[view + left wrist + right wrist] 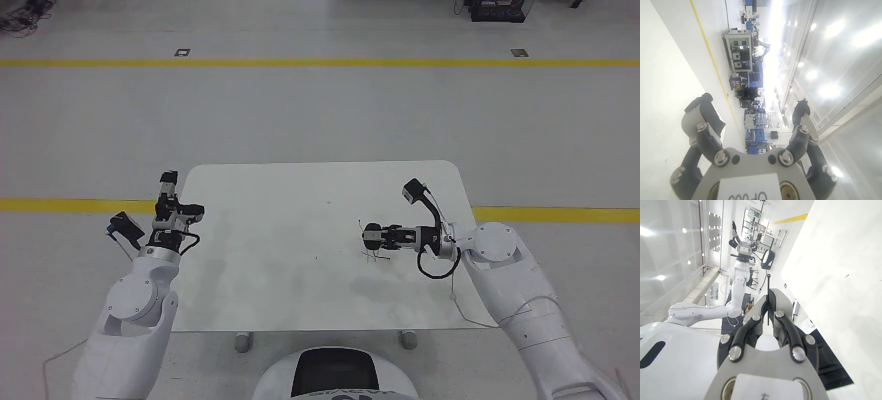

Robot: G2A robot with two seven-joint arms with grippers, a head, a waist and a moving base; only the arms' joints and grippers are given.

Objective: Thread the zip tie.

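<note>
Right wrist view, straight black zip tie (768, 285)

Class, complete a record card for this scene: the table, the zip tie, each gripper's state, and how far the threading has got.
table: white, rounded corners
zip tie: black, straight, not looped
right gripper: shut on the zip tie, over the table on the robot's right side
left gripper: open, holding nothing, by the table's left edge
threading: not yet done; the tail is not in the head

In the right gripper (370, 238) the zip tie (768, 284) hangs above the table (290, 200), left gripper (180, 197) at its left edge.
</note>
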